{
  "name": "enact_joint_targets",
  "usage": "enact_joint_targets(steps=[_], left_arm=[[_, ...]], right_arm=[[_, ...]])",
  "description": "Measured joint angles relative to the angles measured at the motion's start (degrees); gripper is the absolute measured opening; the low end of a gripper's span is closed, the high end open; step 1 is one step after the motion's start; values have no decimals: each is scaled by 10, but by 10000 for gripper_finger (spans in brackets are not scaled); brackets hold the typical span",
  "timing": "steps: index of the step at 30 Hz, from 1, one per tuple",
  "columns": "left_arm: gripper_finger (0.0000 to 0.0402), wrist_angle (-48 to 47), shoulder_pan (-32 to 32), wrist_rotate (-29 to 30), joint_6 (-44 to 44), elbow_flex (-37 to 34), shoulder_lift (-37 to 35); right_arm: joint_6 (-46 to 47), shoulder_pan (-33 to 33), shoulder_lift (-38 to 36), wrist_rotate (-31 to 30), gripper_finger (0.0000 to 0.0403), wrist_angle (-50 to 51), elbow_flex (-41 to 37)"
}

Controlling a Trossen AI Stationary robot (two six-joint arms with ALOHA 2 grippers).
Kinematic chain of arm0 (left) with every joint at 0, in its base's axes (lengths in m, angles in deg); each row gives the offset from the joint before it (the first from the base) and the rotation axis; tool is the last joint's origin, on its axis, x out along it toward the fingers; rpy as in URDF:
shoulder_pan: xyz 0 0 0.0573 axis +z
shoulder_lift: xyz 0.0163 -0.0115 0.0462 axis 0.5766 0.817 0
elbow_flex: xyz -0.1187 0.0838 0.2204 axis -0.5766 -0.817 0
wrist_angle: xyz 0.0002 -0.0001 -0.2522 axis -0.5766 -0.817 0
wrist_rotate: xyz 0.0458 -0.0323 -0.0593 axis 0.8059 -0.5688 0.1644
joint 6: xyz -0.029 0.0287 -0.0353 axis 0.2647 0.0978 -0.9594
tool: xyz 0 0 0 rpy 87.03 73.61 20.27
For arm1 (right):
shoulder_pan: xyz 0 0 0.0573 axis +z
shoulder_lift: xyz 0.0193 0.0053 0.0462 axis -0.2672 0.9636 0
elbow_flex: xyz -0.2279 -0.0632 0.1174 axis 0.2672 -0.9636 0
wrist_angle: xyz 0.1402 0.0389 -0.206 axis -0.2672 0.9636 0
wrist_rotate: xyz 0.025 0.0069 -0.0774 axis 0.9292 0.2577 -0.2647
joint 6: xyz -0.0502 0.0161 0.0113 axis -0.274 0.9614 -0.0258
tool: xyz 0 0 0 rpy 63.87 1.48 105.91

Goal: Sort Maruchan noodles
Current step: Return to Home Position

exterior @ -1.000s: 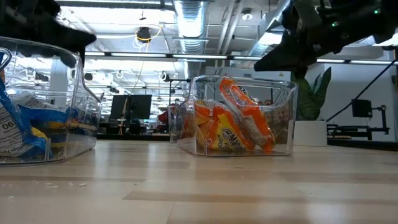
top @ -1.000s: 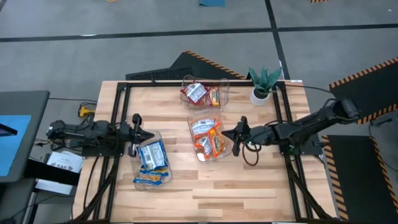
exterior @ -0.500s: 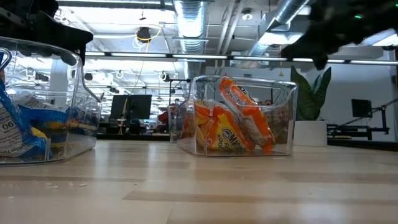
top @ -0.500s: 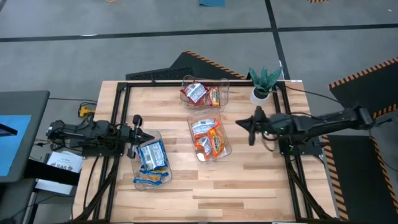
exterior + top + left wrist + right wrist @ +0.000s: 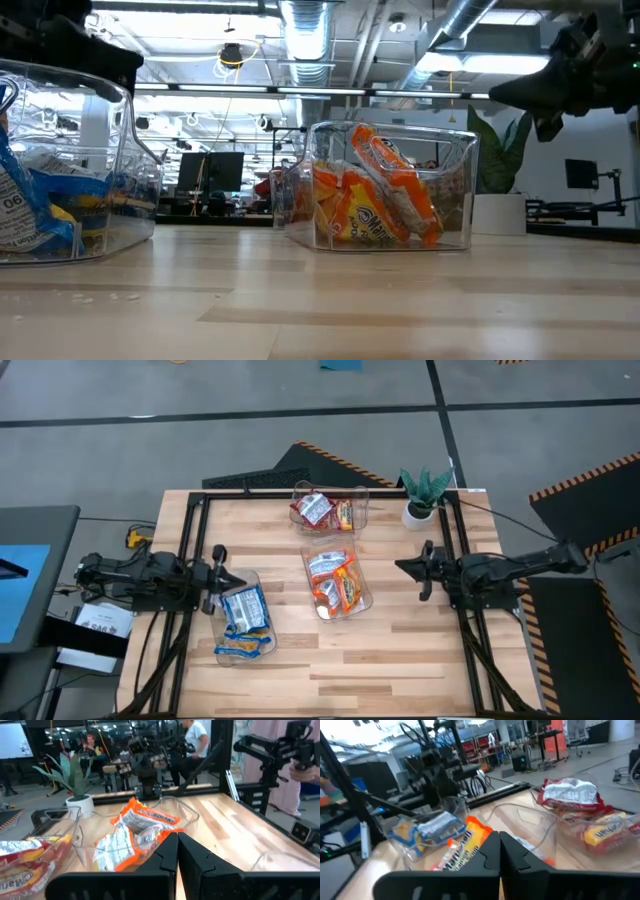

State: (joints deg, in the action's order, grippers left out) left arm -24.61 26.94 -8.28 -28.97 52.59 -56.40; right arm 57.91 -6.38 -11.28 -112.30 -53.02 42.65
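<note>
The noodle packets lie in three clear bins. Blue-and-white packets [image 5: 245,618] fill the near-left bin, orange ones [image 5: 338,582] the middle bin, red-and-white ones [image 5: 322,510] the far bin. In the low view the orange packets [image 5: 385,195] stand on edge against the bin wall. My left gripper [image 5: 238,574] is shut and hovers at the far-left rim of the blue packets' bin; its wrist view shows the fingertips [image 5: 176,851] together. My right gripper [image 5: 402,566] is shut, holds nothing, and hangs over bare wood right of the middle bin [image 5: 520,827].
A potted plant [image 5: 422,495] stands at the far-right corner of the table. A black frame rail [image 5: 462,550] runs along the right edge under the right arm. Bare wood [image 5: 390,650] spans the near half. A person's hand [image 5: 302,770] holds a black device beyond the table.
My right gripper has drawn back from the right wall of the middle bin toward the table's right edge, staying above the table, with the arm folding in. The bins and packets have stayed put.
</note>
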Motion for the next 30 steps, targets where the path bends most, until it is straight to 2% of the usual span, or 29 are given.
enact_joint_targets(steps=[5, 7, 16, 18, 22, 30], left_arm=[[0, -4, 0, -19, -1, -31, 0], [0, 29, 0, -20, -10, -47, 2], [0, 40, 1, -24, 31, -49, 4], [0, 34, 1, -14, 40, -49, 5], [0, 46, 1, 47, 41, -49, 17], [0, 48, 1, 47, 52, -50, 27]], right_arm=[[-13, 0, -40, 12, 14, 53, 0], [1, 0, -49, 12, 14, 71, 0], [11, 3, -62, 13, 15, 124, 1], [10, 2, -62, 13, 17, 125, 1], [11, 2, -62, 13, 26, 126, 1], [11, 2, -62, 13, 37, 128, 1]])
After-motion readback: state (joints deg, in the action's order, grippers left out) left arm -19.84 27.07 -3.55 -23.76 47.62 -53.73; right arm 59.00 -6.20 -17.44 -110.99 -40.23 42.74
